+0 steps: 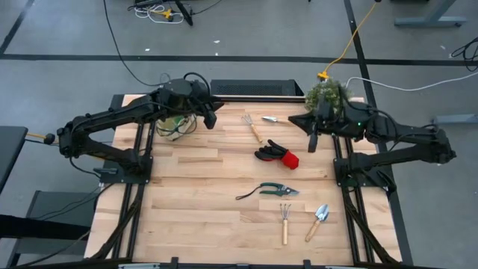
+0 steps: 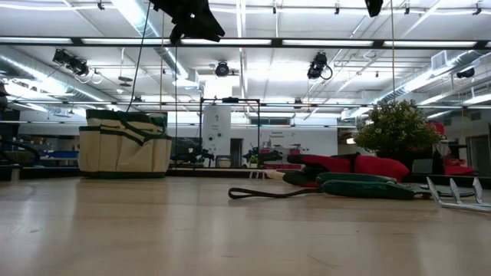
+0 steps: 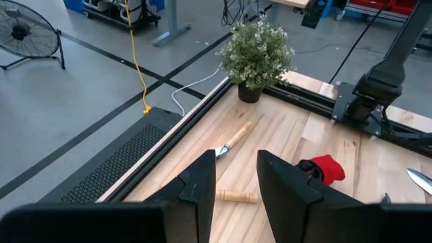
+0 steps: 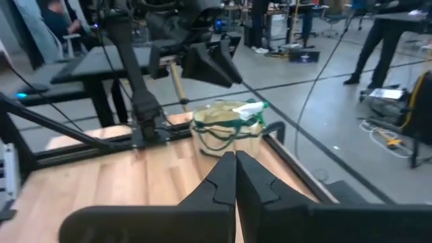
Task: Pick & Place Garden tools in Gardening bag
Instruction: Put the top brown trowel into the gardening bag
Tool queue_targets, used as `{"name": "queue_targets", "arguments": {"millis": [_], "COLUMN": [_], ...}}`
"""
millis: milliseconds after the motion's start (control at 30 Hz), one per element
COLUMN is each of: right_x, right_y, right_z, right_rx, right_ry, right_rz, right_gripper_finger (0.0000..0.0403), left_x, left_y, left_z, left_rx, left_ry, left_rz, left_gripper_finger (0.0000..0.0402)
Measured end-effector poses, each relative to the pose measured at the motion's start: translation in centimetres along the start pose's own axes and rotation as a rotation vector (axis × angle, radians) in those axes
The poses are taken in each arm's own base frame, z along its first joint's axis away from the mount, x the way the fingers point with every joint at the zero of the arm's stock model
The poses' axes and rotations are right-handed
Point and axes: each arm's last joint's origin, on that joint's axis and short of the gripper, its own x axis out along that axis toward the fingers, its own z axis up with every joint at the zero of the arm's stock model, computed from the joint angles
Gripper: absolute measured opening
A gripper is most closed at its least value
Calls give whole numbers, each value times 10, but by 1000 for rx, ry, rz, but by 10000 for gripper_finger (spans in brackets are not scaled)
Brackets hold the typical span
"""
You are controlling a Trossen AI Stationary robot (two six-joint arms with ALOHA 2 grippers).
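Beige-yellow round fabric gardening bag with dark green trim sits at the far left corner of the table, a green spray bottle showing at its mouth.

Other tools lie on the bare boards:
- wooden-handled rake and small silver trowel, near the far edge
- black-and-red gloves, mid-table
- green-handled pruning shears, nearer
- second rake and second trowel, near the front edge

Handling, my guess:
- the far rake is light and stiff, with a smooth round handle that could roll or slip
- best pinched across mid-handle, clear of the tines
- the gloves are soft and will sag
- the shears are heavier and could swing from a loose grip

Left gripper hangs high, just beside the bag's mouth. Its jaws are apart by a modest gap and I can see nothing between them.

Right gripper hovers near the bushy green plant at the far right. Its fingers are pressed together, empty.
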Motion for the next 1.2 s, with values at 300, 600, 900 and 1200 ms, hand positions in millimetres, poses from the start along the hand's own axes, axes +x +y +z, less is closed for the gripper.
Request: {"name": "queue_targets", "arguments": {"millis": [300,600,900,1200], "right_x": [-4,-5,-5,-3], "right_y": [3,1,0,-4], "right_z": [-30,-52,-52,-52], "right_rx": [74,90,105,107], "right_ry": [35,80,73,67], "right_rz": [34,29,-6,-67], "right_gripper_finger": [4,7,34,79], "left_x": [0,0,0,0], "left_y": [0,0,0,0], "left_z": [0,0,1,1], "left_rx": [2,4,3,3], "left_ry": [1,1,-7,-7], "left_rz": [-6,-7,-9,-9], "left_gripper_finger": [115,115,115,115]}}
